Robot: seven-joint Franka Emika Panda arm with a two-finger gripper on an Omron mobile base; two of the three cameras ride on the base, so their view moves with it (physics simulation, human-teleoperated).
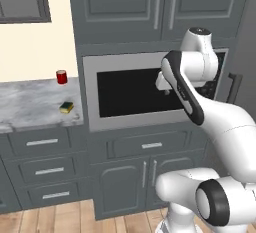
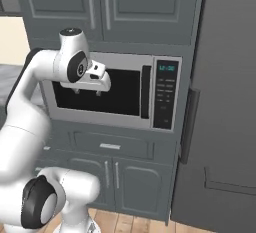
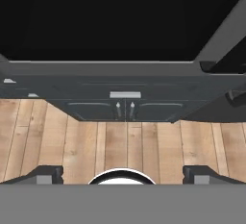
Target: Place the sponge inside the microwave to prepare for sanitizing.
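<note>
Sponge placement is turning on one thing — which way the block lies from your hand. Nearest you, the two-finger gripper [image 2: 87, 92] on the white arm is hanging with its fingers pointing down, spread wide and grasping nothing, just in front of the black glass door of the silver-framed built-in microwave [image 1: 130, 93]. That door is looking shut to me, its dark vertical handle [image 2: 145, 91] sitting off to the gripper's right beside the black keypad panel [image 2: 165, 94]. Farther off, and well to the gripper's left, the small yellow sponge with its dark green top [image 1: 66, 107] is lying flat on the grey marbled countertop [image 1: 30, 104] near the front edge. Beyond it, a small red cylindrical can [image 1: 61, 77] is standing by the wall. You are working with one arm, so judge on swinging left and lower.
</note>
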